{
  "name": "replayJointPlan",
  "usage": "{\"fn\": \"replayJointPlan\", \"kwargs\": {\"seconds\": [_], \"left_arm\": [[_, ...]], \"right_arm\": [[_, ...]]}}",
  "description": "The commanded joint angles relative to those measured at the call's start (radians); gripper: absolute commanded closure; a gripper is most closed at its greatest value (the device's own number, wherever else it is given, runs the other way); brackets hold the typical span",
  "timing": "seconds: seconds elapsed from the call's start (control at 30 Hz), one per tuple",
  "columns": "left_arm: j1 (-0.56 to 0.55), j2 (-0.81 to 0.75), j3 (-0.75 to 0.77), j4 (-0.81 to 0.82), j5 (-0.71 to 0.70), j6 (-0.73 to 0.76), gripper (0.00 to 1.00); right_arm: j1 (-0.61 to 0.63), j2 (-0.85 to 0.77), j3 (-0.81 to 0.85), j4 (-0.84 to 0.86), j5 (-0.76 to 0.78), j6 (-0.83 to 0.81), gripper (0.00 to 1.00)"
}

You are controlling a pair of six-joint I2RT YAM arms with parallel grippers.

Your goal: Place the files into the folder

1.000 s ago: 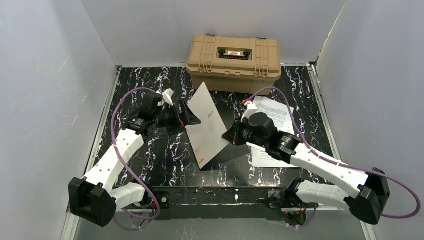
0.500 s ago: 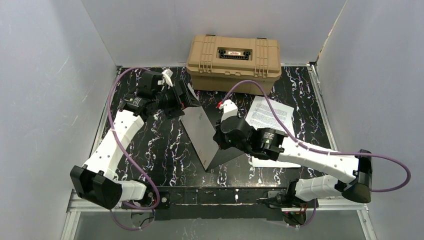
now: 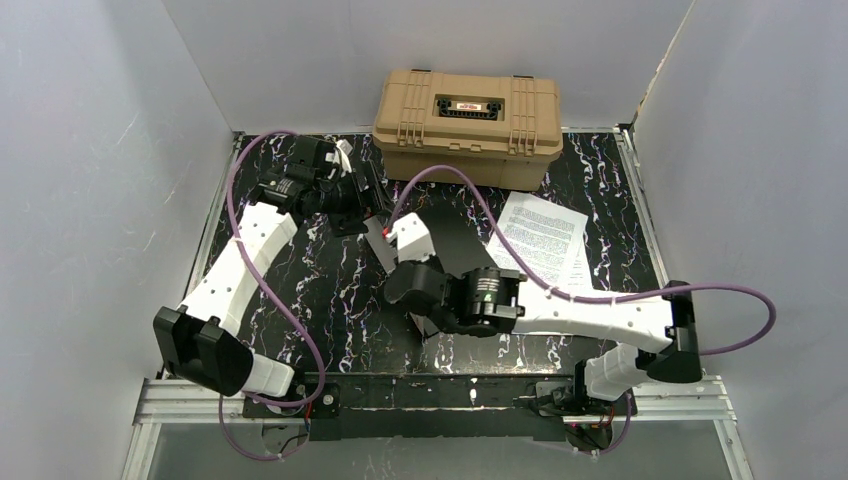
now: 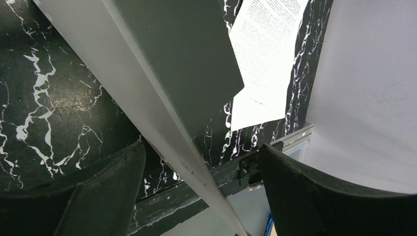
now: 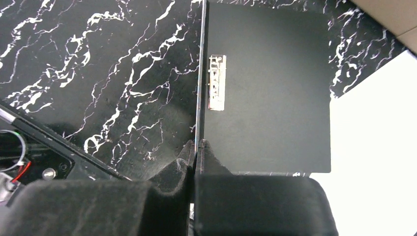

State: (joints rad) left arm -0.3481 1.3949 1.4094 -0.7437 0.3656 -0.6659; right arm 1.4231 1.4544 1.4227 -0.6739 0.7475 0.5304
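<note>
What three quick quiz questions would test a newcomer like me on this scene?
1. True or false: the files lie inside the folder.
2. Pick one. The right gripper is: A open; B shut on the folder's raised cover; C shut on the files.
3. Short answer: what colour is the hard case behind the folder?

Key: 1 false, they lie on the table beside it; 2 B; 3 tan.
</note>
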Motion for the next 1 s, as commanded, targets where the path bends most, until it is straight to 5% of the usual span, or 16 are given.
{"fn": "replayJointPlan", "kwargs": {"seconds": [0.0,0.13,0.4,0.67,0.73,0.97], "left_arm": [[0.006,0.009,0.050,-0.066,-0.012,0.050,0.20],[0.005,0.017,0.058,-0.090,-0.019,0.076,0.30],[0.006,0.023,0.062,-0.126,-0.040,0.118,0.68],[0.005,0.014,0.040,-0.138,-0.055,0.149,0.91],[0.005,0.017,0.035,-0.141,-0.066,0.162,1.00],[0.005,0.026,0.014,-0.116,-0.082,0.207,1.00]], "right_arm": [[0.060,0.060,0.128,-0.025,0.212,-0.023,0.99],[0.099,0.135,0.198,-0.061,0.289,-0.030,0.99],[0.140,0.246,0.290,-0.113,0.390,-0.035,0.99],[0.161,0.293,0.347,-0.076,0.384,-0.075,0.98],[0.175,0.266,0.319,-0.011,0.371,-0.108,0.90],[0.177,0.133,0.208,0.101,0.268,-0.146,0.47]]}}
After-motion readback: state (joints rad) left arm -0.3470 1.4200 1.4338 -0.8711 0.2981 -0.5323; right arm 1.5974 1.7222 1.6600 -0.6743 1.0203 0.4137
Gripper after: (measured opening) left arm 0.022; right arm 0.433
